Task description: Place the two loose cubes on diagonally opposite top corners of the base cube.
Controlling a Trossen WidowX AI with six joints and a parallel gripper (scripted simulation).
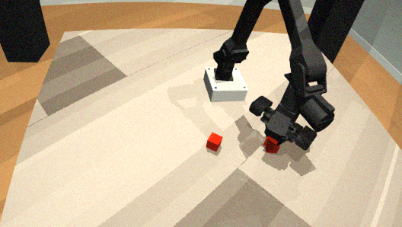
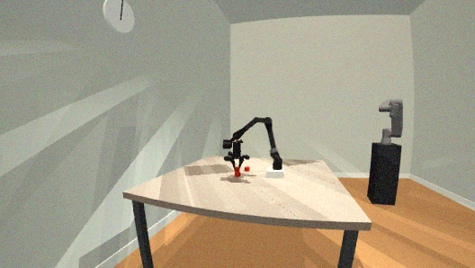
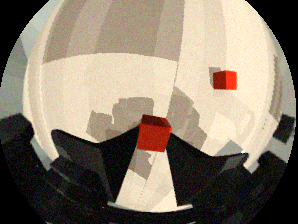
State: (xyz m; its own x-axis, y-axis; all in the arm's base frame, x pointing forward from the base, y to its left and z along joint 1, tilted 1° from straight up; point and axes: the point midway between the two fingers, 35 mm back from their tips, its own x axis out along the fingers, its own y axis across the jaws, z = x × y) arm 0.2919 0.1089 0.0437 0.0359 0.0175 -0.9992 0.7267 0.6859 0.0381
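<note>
My gripper [image 1: 272, 143] [image 3: 152, 132] [image 2: 237, 171] points down, low over the table [image 1: 114, 160], right of the middle. Its fingers stand on both sides of a small red cube [image 1: 271, 145] [image 3: 154, 136] [image 2: 237, 173], which is at or just above the table top. I cannot tell what lies under that cube. A second red cube [image 1: 214, 141] [image 3: 224, 80] [image 2: 246, 168] sits alone on the table to the left of the gripper, apart from it. I cannot make out a third cube.
The white mount block [image 1: 225, 88] [image 2: 274, 173] of the arm stands behind the cubes. The arm's links rise over the right half of the table. A black pedestal [image 2: 383, 173] with a grey device stands on the floor far right.
</note>
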